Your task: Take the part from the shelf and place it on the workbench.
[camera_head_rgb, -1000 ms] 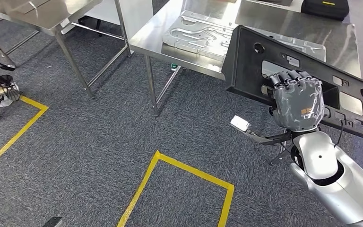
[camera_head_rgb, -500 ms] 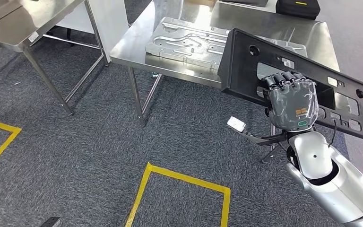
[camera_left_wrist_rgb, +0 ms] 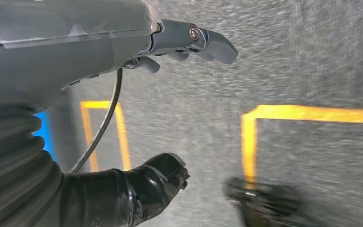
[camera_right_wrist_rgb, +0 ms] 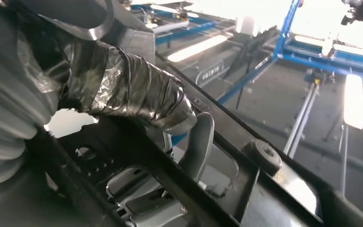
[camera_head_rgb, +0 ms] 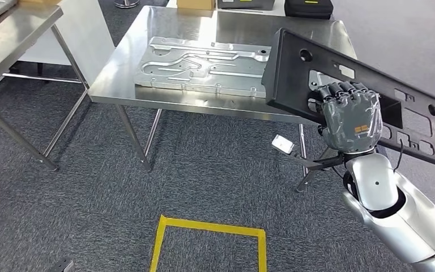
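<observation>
**Right hand carries the black panel beside the steel table**

The right arm (camera_head_rgb: 399, 212) rises from the lower right of the head view, forearm angled up and inward, with the right hand (camera_head_rgb: 352, 116) raised in front of the robot. Its fingers (camera_head_rgb: 340, 90) curl over the edge of an opening in the black panel (camera_head_rgb: 317, 71), back of the hand toward the camera, so the hand grips the panel near its middle. In the right wrist view the taped thumb (camera_right_wrist_rgb: 137, 97) lies across the panel's inner frame (camera_right_wrist_rgb: 179, 189), pressed against it.

The panel is a long, flat plastic piece with several cut-outs. It is held in the air, tilted, its left end higher and its far-right end running off toward the right edge of the head view. Its left end overlaps the right-hand part of the steel table (camera_head_rgb: 164, 34) in the picture; whether it touches the tabletop cannot be told. A grey metal plate (camera_head_rgb: 204, 65) lies flat on that table, just beside the panel's left edge.

The left hand (camera_left_wrist_rgb: 170, 109) hangs over grey carpet (camera_left_wrist_rgb: 283, 56) marked with yellow tape lines (camera_left_wrist_rgb: 250, 142). Its thumb (camera_left_wrist_rgb: 146, 184) and fingers (camera_left_wrist_rgb: 203, 40) are apart with nothing between them.

A second steel table (camera_head_rgb: 11, 28) stands at the left.
</observation>
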Tool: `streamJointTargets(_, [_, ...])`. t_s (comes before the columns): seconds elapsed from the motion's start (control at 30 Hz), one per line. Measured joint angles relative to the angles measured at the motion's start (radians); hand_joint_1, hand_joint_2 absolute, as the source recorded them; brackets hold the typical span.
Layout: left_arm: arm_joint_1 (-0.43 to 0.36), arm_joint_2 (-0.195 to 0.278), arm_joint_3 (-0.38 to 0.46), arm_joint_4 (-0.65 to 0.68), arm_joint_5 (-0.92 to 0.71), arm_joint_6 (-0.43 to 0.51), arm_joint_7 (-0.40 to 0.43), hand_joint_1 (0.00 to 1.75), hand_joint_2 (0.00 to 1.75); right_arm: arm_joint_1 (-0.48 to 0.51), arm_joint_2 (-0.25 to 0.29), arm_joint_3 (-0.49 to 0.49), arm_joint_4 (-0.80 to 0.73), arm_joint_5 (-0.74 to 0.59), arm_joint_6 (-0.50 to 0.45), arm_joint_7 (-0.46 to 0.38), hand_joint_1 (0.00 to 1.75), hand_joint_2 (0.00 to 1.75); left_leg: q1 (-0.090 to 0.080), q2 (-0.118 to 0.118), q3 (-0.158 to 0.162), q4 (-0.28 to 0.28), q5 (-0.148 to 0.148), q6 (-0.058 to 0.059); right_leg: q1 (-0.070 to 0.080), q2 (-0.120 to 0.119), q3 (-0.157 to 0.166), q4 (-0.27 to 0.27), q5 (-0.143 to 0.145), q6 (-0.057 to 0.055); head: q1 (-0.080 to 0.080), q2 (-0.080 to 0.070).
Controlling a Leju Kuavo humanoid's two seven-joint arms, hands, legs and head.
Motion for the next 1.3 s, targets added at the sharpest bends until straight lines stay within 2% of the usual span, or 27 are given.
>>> streamJointTargets(0.03, [0.001, 0.001, 0.0, 0.0, 0.0, 0.0, 0.0, 0.0, 1.75, 0.003, 0.001, 0.003, 0.001, 0.0, 0.0, 0.0, 1.75, 1.75, 0.002, -0.001, -0.022, 0.002, -0.007, -0.006, -0.003, 0.013, 0.003, 0.002, -0.006, 0.004, 0.0, 0.0])
streamJointTargets(0.07, [0.002, 0.001, 0.0, 0.0, 0.001, 0.0, 0.0, 0.0, 1.75, 0.005, 0.002, 0.005, 0.002, 0.0, 0.0, 0.001, 1.75, 1.75, 0.004, -0.002, -0.03, -0.027, 0.011, -0.012, -0.007, 0.026, 0.006, 0.006, -0.013, 0.01, 0.0, 0.0])
streamJointTargets(0.13, [0.003, 0.001, -0.001, 0.0, 0.001, 0.0, 0.0, 0.0, 1.75, 0.006, 0.004, 0.006, 0.004, 0.0, 0.0, 0.003, 1.75, 1.75, 0.01, -0.02, -0.016, -0.14, 0.11, -0.019, -0.015, 0.048, 0.013, 0.02, -0.031, 0.024, 0.0, 0.0])
streamJointTargets(0.2, [0.005, 0.004, -0.005, 0.0, 0.002, 0.0, 0.0, 0.0, 1.75, 0.006, 0.007, 0.008, 0.006, 0.0, 0.0, 0.004, 1.75, 1.75, 0.008, -0.043, 0.0, -0.216, 0.175, -0.012, -0.02, 0.068, 0.014, 0.034, -0.049, 0.038, 0.0, 0.0])
streamJointTargets(0.23, [0.006, 0.005, -0.007, 0.0, 0.003, 0.0, -0.001, 0.0, 1.75, 0.007, 0.008, 0.01, 0.007, 0.0, 0.0, 0.004, 1.75, 1.75, 0.005, -0.047, 0.004, -0.227, 0.184, -0.003, -0.021, 0.076, 0.014, 0.039, -0.052, 0.046, 0.0, 0.0])
streamJointTargets(0.3, [0.004, 0.007, -0.009, 0.0, 0.005, 0.0, -0.002, 0.0, 1.75, 0.009, 0.01, 0.013, 0.009, 0.0, 0.001, 0.005, 1.75, 1.75, 0.002, -0.036, 0.021, -0.237, 0.186, 0.017, -0.021, 0.078, 0.012, 0.05, -0.052, 0.055, 0.0, 0.0])
streamJointTargets(0.37, [0.002, 0.008, -0.011, 0.0, 0.005, 0.0, -0.003, 0.0, 1.75, 0.007, 0.01, 0.013, 0.012, 0.0, 0.0, 0.006, 1.75, 1.75, 0.003, -0.019, 0.041, -0.245, 0.181, 0.032, -0.02, 0.039, -0.01, 0.096, -0.058, 0.063, 0.002, 0.0])
streamJointTargets(0.43, [0.002, 0.01, -0.012, 0.0, 0.006, 0.001, -0.004, 0.0, 1.75, 0.003, 0.012, 0.015, 0.014, 0.0, 0.0, 0.007, 1.75, 1.75, 0.002, -0.004, 0.056, -0.249, 0.17, 0.04, -0.023, -0.006, -0.077, 0.201, -0.09, 0.072, 0.004, 0.0])
streamJointTargets(0.5, [0.003, 0.01, -0.013, 0.0, 0.006, 0.001, -0.004, 0.0, 1.75, 0.005, 0.014, 0.019, 0.018, 0.0, 0.0, 0.008, 1.75, 1.75, 0.0, 0.013, 0.069, -0.25, 0.154, 0.041, -0.029, -0.02, -0.162, 0.306, -0.126, 0.078, 0.004, 0.0])
streamJointTargets(0.53, [0.004, 0.01, -0.013, 0.0, 0.006, 0.001, -0.004, 0.0, 1.75, 0.008, 0.015, 0.022, 0.02, 0.0, 0.001, 0.009, 1.75, 1.75, 0.0, 0.022, 0.078, -0.25, 0.145, 0.039, -0.031, -0.022, -0.188, 0.323, -0.125, 0.079, 0.004, 0.0])
streamJointTargets(0.57, [0.005, 0.01, -0.013, 0.0, 0.007, 0.001, -0.004, 0.0, 1.75, 0.01, 0.016, 0.025, 0.023, -0.001, 0.001, 0.009, 1.75, 1.75, 0.0, 0.029, 0.09, -0.25, 0.135, 0.036, -0.034, -0.024, -0.195, 0.304, -0.105, 0.078, 0.004, 0.0])
streamJointTargets(0.6, [0.005, 0.011, -0.013, 0.0, 0.007, 0.001, -0.005, 0.0, 1.75, 0.012, 0.017, 0.027, 0.025, -0.003, 0.001, 0.005, 1.75, 1.75, -0.001, 0.034, 0.104, -0.25, 0.124, 0.033, -0.035, -0.027, -0.184, 0.253, -0.067, 0.077, 0.004, 0.0])
streamJointTargets(0.63, [0.005, 0.011, -0.013, 0.0, 0.009, 0.001, -0.005, 0.0, 1.75, 0.012, 0.018, 0.027, 0.026, -0.005, 0.001, -0.002, 1.75, 1.75, -0.001, 0.04, 0.116, -0.251, 0.113, 0.03, -0.035, -0.035, -0.164, 0.182, -0.015, 0.073, 0.004, 0.0])
streamJointTargets(0.7, [0.003, 0.011, -0.014, 0.0, 0.014, 0.0, -0.007, 0.0, 1.75, 0.014, 0.019, 0.027, 0.029, -0.008, 0.0, -0.027, 1.75, 1.75, 0.0, 0.049, 0.136, -0.256, 0.093, 0.02, -0.024, -0.049, -0.129, 0.081, 0.039, 0.064, 0.002, 0.0])
streamJointTargets(0.73, [0.002, 0.011, -0.015, 0.0, 0.017, 0.0, -0.008, 0.0, 1.75, 0.015, 0.02, 0.025, 0.03, -0.008, 0.0, -0.038, 1.75, 1.75, 0.002, 0.055, 0.146, -0.26, 0.087, 0.014, -0.016, -0.052, -0.12, 0.057, 0.046, 0.059, 0.002, 0.0])
streamJointTargets(0.77, [0.001, 0.01, -0.015, 0.0, 0.02, -0.001, -0.01, 0.0, 1.75, 0.016, 0.02, 0.022, 0.03, -0.009, 0.0, -0.047, 1.75, 1.75, 0.004, 0.058, 0.154, -0.261, 0.087, 0.007, -0.009, -0.05, -0.113, 0.052, 0.035, 0.053, 0.001, 0.0])
streamJointTargets(0.83, [-0.001, 0.008, -0.016, 0.0, 0.023, -0.003, -0.011, 0.0, 1.75, 0.013, 0.021, 0.012, 0.03, -0.01, 0.0, -0.057, 1.75, 1.75, 0.01, 0.054, 0.156, -0.232, 0.096, -0.003, -0.006, -0.04, -0.085, 0.037, 0.025, 0.036, 0.002, 0.0])
streamJointTargets(0.87, [-0.001, 0.008, -0.017, 0.0, 0.024, -0.003, -0.012, 0.0, 1.75, 0.009, 0.021, 0.008, 0.03, -0.011, 0.0, -0.06, 1.75, 1.75, 0.013, 0.041, 0.136, -0.19, 0.105, -0.006, -0.007, -0.037, -0.069, 0.034, 0.017, 0.026, 0.001, 0.0])
streamJointTargets(0.93, [0.0, 0.009, -0.02, 0.0, 0.025, -0.005, -0.012, 0.0, 1.75, 0.003, 0.026, 0.003, 0.03, -0.011, 0.0, -0.066, 1.75, 1.75, 0.015, 0.012, 0.054, -0.063, 0.1, -0.008, -0.008, -0.032, -0.037, 0.03, -0.005, 0.01, 0.002, 0.0])
streamJointTargets(1.0, [0.005, 0.011, -0.022, 0.0, 0.025, -0.005, -0.013, 0.0, 1.75, 0.005, 0.033, 0.004, 0.031, -0.011, 0.002, -0.076, 1.75, 1.75, 0.012, 0.0, -0.043, 0.036, 0.037, -0.011, -0.008, -0.022, -0.006, 0.029, -0.033, 0.006, 0.001, 0.0])
streamJointTargets(1.07, [0.01, 0.014, -0.024, 0.0, 0.026, -0.005, -0.014, 0.0, 1.75, 0.008, 0.039, 0.004, 0.032, -0.015, 0.009, -0.085, 1.75, 1.75, 0.009, -0.001, -0.102, 0.037, -0.023, -0.011, -0.008, -0.011, 0.033, 0.029, -0.065, 0.007, 0.001, 0.0])
streamJointTargets(1.1, [0.013, 0.015, -0.025, 0.0, 0.027, -0.005, -0.014, 0.0, 1.75, 0.008, 0.043, 0.004, 0.033, -0.019, 0.015, -0.088, 1.75, 1.75, 0.007, -0.001, -0.114, 0.0, -0.015, -0.009, -0.008, -0.007, 0.056, 0.029, -0.082, 0.009, 0.001, 0.0])
streamJointTargets(1.13, [0.015, 0.018, -0.027, 0.0, 0.028, -0.005, -0.015, 0.0, 1.75, 0.009, 0.047, 0.004, 0.034, -0.022, 0.021, -0.092, 1.75, 1.75, 0.006, -0.002, -0.118, -0.056, 0.036, -0.005, -0.008, -0.004, 0.074, 0.029, -0.1, 0.012, 0.001, 0.0])
streamJointTargets(1.2, [0.021, 0.023, -0.033, 0.0, 0.03, -0.005, -0.015, 0.0, 1.75, 0.009, 0.058, 0.006, 0.04, -0.026, 0.03, -0.097, 1.75, 1.75, -0.001, -0.008, -0.121, -0.171, 0.202, 0.005, -0.006, 0.005, 0.101, 0.034, -0.134, 0.02, 0.002, 0.0])
streamJointTargets(1.23, [0.022, 0.025, -0.036, 0.0, 0.032, -0.005, -0.015, 0.0, 1.75, 0.009, 0.064, 0.007, 0.043, -0.029, 0.033, -0.101, 1.75, 1.75, -0.004, -0.011, -0.122, -0.203, 0.263, 0.01, -0.006, 0.009, 0.107, 0.032, -0.148, 0.027, 0.002, 0.0])
streamJointTargets(1.27, [0.022, 0.026, -0.038, 0.0, 0.034, -0.005, -0.015, 0.0, 1.75, 0.008, 0.068, 0.008, 0.045, -0.034, 0.036, -0.105, 1.75, 1.75, -0.006, -0.013, -0.121, -0.22, 0.292, 0.016, -0.006, 0.013, 0.114, 0.035, -0.154, 0.033, 0.002, 0.0])
streamJointTargets(1.3, [0.019, 0.026, -0.04, 0.0, 0.036, -0.005, -0.015, 0.0, 1.75, 0.005, 0.071, 0.009, 0.047, -0.042, 0.038, -0.112, 1.75, 1.75, -0.007, -0.013, -0.112, -0.221, 0.285, 0.022, -0.007, 0.016, 0.115, 0.039, -0.152, 0.039, 0.002, 0.0])
